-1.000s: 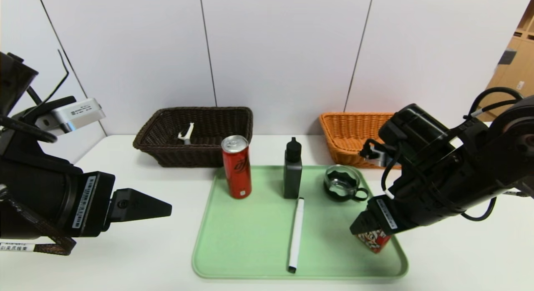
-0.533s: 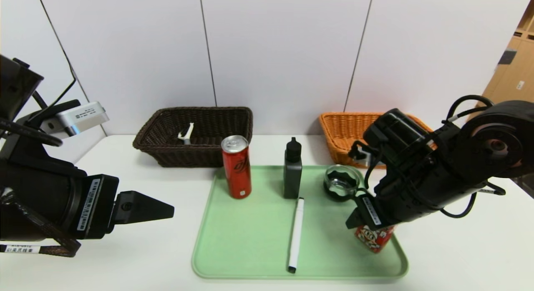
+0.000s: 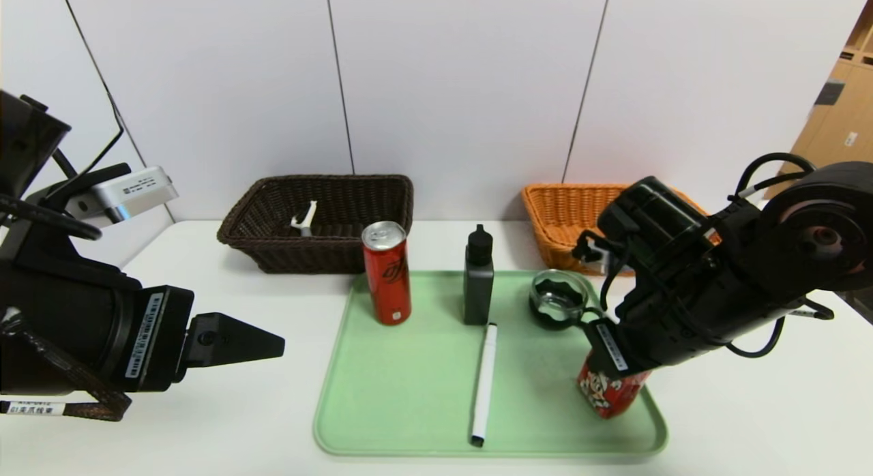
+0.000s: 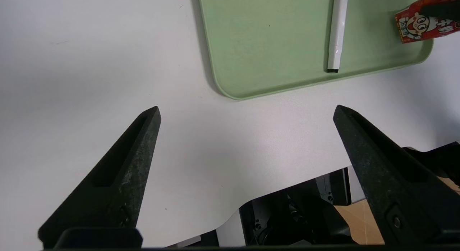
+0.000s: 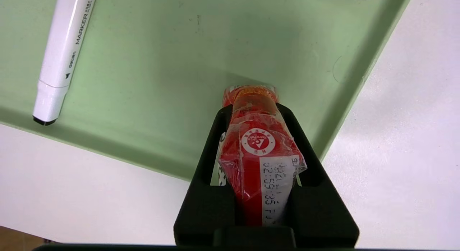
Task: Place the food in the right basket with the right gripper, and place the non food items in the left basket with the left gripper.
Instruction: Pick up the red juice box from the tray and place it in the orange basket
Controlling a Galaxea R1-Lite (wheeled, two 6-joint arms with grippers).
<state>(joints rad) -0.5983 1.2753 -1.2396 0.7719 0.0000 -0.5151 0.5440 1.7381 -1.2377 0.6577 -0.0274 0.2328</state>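
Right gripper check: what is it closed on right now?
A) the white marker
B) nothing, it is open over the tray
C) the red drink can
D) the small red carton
D: the right gripper has its jaws clamped on both sides of the small red carton at the green tray's near right corner.

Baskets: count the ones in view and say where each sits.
2. The dark brown basket stands behind the green tray's far-left corner; the orange basket stands behind its far-right corner, partly hidden by the right arm.
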